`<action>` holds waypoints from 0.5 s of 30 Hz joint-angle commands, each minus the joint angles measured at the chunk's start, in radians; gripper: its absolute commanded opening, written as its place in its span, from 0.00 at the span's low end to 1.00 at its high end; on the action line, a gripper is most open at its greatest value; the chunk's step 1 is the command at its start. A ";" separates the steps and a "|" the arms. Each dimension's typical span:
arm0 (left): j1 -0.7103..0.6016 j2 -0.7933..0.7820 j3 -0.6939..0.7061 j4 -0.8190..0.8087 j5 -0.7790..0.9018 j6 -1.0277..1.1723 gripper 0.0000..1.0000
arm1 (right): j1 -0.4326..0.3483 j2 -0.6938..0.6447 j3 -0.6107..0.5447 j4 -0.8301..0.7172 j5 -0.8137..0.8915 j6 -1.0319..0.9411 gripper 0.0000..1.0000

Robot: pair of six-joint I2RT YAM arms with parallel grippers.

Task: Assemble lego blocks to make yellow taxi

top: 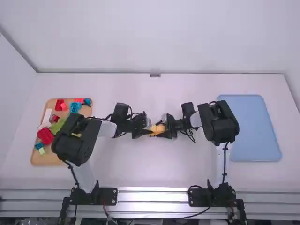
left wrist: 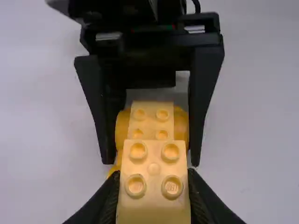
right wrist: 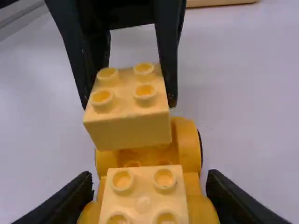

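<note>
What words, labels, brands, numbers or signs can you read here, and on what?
None can be read.
Pale yellow square plastic block in the left gripper: faint marks on a stud, too small to read.
Orange-yellow plastic wheeled base in the right gripper: no readable text.

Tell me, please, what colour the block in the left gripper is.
The block is pale yellow, best seen in the right wrist view.

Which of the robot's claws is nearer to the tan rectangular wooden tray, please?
Left. The left claw holds a light-yellow square plastic block mid-table, to the right of the tray; the right claw is just past that block, farther from the tray.
</note>
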 commanded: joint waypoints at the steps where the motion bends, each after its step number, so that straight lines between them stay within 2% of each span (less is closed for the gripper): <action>1: -0.002 0.021 0.022 -0.015 0.049 -0.007 0.04 | 0.008 0.000 0.004 -0.003 0.013 0.005 0.54; 15: -0.002 0.025 0.031 -0.052 0.018 0.020 0.03 | 0.030 0.000 0.005 -0.022 0.045 0.004 0.53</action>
